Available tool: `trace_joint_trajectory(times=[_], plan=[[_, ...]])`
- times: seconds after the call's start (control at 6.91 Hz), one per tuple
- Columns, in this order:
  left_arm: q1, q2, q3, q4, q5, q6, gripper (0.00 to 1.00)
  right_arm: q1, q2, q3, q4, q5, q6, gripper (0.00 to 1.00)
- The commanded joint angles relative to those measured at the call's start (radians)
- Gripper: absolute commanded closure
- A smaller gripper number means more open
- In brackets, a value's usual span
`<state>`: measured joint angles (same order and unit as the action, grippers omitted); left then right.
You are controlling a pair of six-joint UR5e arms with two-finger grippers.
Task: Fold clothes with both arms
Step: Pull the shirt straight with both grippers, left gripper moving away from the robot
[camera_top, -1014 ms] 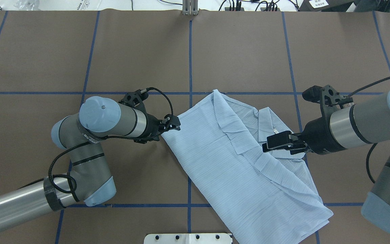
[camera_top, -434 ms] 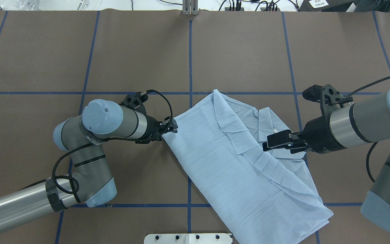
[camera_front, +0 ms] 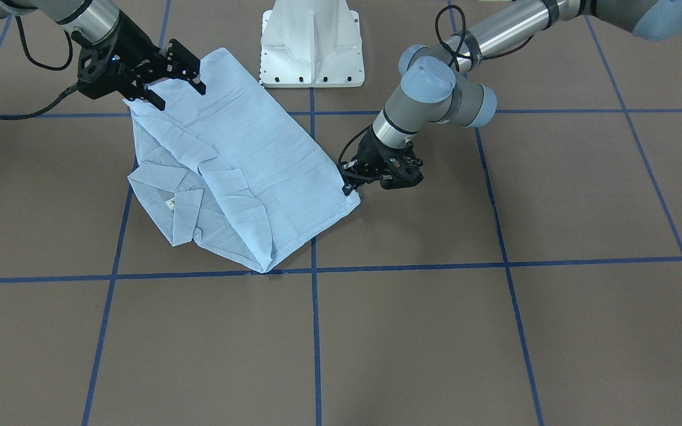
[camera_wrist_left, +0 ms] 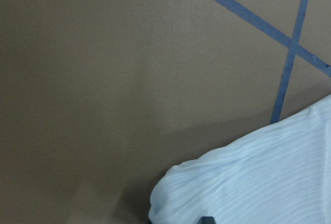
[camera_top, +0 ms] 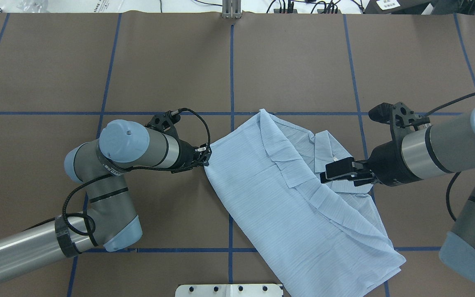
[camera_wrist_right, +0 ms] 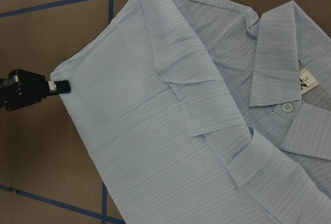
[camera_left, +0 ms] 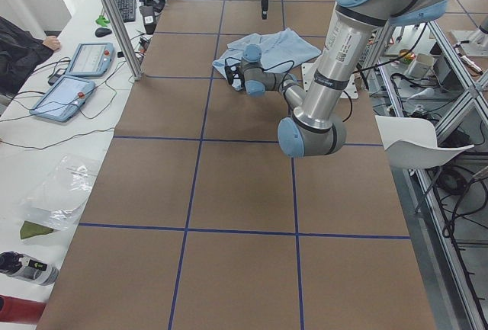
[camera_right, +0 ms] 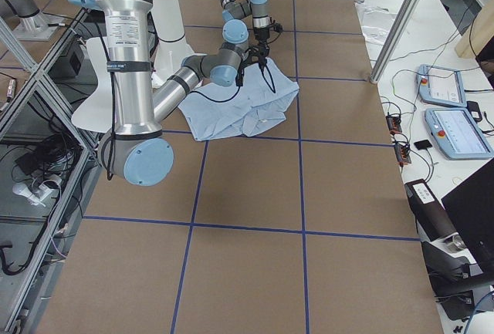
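Observation:
The pale blue striped shirt (camera_top: 270,194) lies partly folded on the brown table, one side flap turned over its front, collar (camera_top: 324,148) toward the right. It also shows in the front-facing view (camera_front: 246,160) and the right wrist view (camera_wrist_right: 155,131), with its neck label (camera_wrist_right: 306,79). My left gripper (camera_top: 205,156) is low at the shirt's left corner, pinched on its edge; it also shows in the front-facing view (camera_front: 350,184). The left wrist view shows that corner (camera_wrist_left: 248,182). My right gripper (camera_top: 325,175) hovers open over the collar side, holding nothing (camera_front: 178,89).
The white pedestal base (camera_front: 311,53) stands at the table's near edge behind the shirt. Blue tape lines (camera_top: 231,74) grid the brown table. Tablets (camera_left: 72,94) and an operator's arm lie beyond the table's far side.
My left gripper has shifted slightly down onto the shirt's left corner, and its fingers have drawn together on it. The right gripper has hardly moved.

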<state>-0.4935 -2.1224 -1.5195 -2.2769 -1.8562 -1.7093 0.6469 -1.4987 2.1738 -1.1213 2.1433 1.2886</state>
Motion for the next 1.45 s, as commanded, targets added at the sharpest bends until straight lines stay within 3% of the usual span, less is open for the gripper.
trace_joint_trajectory(times=[0.0,0.43,0.72,1.01,1.3], plan=[[-0.041,0.002,-0.015,0.002,-0.003,0.000,1.00,0.005,0.000,-0.002,0.002,0.000,-0.002,0.00],[-0.181,-0.034,0.080,0.002,0.002,0.063,1.00,0.017,0.001,-0.002,0.002,-0.002,0.000,0.00],[-0.246,-0.181,0.313,-0.034,0.005,0.121,1.00,0.019,0.018,-0.003,0.002,-0.016,0.000,0.00],[-0.264,-0.296,0.521,-0.209,0.096,0.128,1.00,0.017,0.031,-0.002,0.002,-0.043,0.000,0.00],[-0.284,-0.330,0.603,-0.268,0.150,0.163,1.00,0.017,0.035,-0.005,0.002,-0.063,0.000,0.00]])
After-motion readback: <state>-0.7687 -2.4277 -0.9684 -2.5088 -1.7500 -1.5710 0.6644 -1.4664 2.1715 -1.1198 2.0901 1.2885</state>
